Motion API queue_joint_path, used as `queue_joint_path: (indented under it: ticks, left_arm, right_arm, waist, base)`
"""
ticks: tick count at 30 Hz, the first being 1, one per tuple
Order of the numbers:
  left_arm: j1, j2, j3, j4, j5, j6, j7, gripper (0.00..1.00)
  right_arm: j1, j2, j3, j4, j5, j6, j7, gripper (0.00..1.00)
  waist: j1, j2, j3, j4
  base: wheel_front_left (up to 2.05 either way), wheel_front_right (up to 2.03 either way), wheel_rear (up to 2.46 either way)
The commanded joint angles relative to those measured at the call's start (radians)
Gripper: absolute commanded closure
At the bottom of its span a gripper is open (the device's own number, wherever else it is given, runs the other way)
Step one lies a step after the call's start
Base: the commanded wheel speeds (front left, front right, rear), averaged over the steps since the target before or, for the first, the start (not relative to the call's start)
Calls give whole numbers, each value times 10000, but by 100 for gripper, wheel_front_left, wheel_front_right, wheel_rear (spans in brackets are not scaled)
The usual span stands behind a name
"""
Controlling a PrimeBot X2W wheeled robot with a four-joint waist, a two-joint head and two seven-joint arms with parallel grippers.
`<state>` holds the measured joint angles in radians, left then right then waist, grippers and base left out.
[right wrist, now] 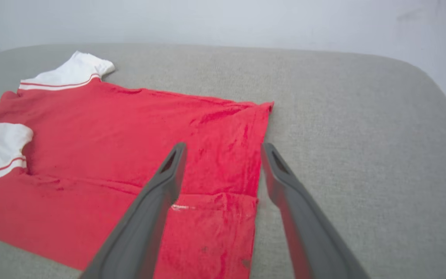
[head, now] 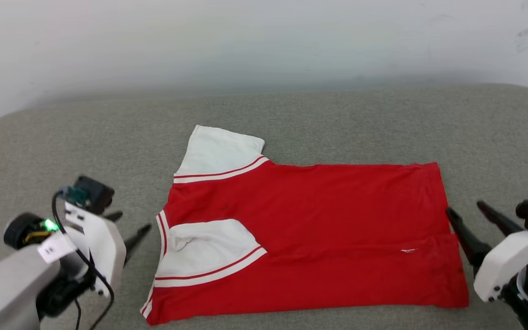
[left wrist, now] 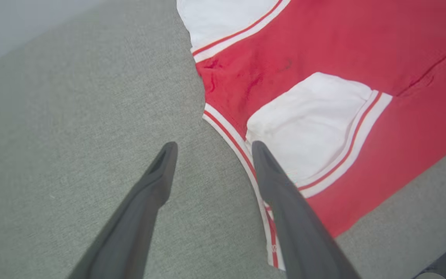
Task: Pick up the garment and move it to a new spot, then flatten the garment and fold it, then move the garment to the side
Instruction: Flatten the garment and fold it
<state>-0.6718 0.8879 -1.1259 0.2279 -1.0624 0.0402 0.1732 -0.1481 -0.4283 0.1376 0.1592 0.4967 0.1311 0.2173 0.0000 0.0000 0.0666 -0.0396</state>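
The garment (head: 314, 206) lies flat on the grey cushion, red side up, with no lettering showing. Its near long edge is folded over the body, so one white sleeve (head: 209, 247) rests on the red cloth. The other sleeve (head: 218, 151) sticks out at the far left. My left gripper (head: 131, 222) stands open just left of the collar end, holding nothing. In the left wrist view the striped trim (left wrist: 227, 131) runs between the left gripper's (left wrist: 213, 144) fingers. My right gripper (head: 465, 207) is open at the hem. The hem edge (right wrist: 259, 155) lies between the right gripper's (right wrist: 223, 145) fingers.
The grey upholstered cushion (head: 291, 114) spreads wide around the shirt, with bare fabric behind it and on both sides. A pale wall (head: 264, 36) rises behind its far edge. The cushion's corners round off at the far left and far right.
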Motion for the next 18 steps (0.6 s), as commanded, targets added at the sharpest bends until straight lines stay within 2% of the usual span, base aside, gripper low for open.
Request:
queue_joint_path:
  ticks: [1,5,10,14,18]
  left_arm:
    - [-257,-43,131,-11,-2,38,-122,0]
    - [-1075,-108,587,245,177,0,-400,0]
    - [-2298,-465,1035,911,47,-330,-173,0]
    - [-3325,-753,1289,1647,-275,-773,533,0]
    - [-4287,-1022,1351,2551,-719,-1092,1797,0]
  right_arm:
    - [-179,238,-150,-213,-244,-8,-230,0]
    - [-212,949,-701,-1023,-981,-8,-943,0]
    - [-108,1814,-1123,-2061,-1620,-8,-1448,0]
    - [-46,2259,-1068,-2874,-2085,-8,-1496,0]
    - [-180,2534,-955,-3445,-2443,-8,-1428,0]
  waist:
    - [0,0,79,-119]
    - [0,0,423,-359]
    - [0,0,1097,-676]
    - [0,0,1784,-1028]
    - [0,0,2430,-1354]
  base:
    - [0,0,0]
    - [0,0,0]
    - [0,0,0]
    - [0,0,0]
    - [0,0,0]
